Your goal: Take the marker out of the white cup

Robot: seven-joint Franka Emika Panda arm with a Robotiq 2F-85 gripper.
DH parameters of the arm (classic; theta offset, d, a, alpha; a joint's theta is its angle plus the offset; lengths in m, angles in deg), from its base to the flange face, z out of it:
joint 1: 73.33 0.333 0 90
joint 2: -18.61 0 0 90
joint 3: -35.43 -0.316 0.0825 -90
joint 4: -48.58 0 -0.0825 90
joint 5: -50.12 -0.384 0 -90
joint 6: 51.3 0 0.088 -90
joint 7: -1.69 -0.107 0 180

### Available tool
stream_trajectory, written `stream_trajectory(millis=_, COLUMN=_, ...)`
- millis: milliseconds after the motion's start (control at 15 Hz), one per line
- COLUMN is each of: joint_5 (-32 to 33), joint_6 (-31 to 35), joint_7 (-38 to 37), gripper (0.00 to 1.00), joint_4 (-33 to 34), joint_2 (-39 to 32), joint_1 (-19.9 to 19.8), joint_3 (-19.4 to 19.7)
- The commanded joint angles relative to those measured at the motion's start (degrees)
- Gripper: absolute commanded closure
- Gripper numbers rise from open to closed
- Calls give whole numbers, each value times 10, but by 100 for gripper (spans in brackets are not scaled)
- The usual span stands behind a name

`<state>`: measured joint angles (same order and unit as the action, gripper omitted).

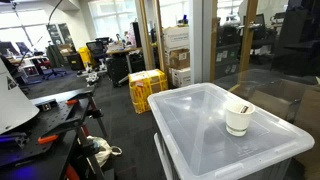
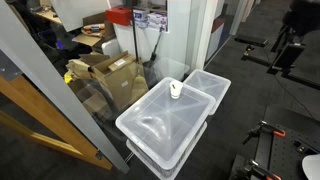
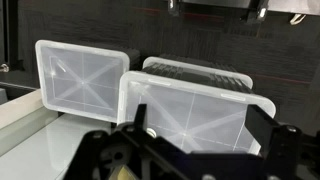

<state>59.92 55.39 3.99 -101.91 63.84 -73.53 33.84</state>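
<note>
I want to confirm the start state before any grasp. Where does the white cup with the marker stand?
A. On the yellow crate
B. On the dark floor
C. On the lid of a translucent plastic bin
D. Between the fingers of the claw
C: in an exterior view the white cup stands upright on the translucent bin lid, with the dark marker sticking out of it.

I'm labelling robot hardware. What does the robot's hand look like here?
The wrist view shows it: the hand is plain black, built of angular bars, with two dark fingers. No cables or markings show; the arm itself is only partly seen.
</note>
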Motion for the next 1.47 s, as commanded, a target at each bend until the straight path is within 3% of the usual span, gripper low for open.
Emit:
stream_trajectory(millis=0, joint_5=2, joint_6=-2, joint_7=-2, gripper=0, joint_4=1, joint_2=0, joint_1=3, joint_3=2)
stream_trajectory(millis=467, joint_5=2, joint_6=-1, joint_7=5, gripper=0, joint_4=3, joint_2=-3, joint_1=5, joint_3=4)
stream_trajectory(millis=733, joint_5=3, joint_6=35, joint_7=17, gripper=0, joint_4=7, joint_2=-17, joint_1=7, joint_3=15)
stream_trajectory(millis=1400, joint_5=9, joint_6=310, joint_7=8, gripper=0, joint_4=40, joint_2=-181, joint_1=-15, joint_3=31)
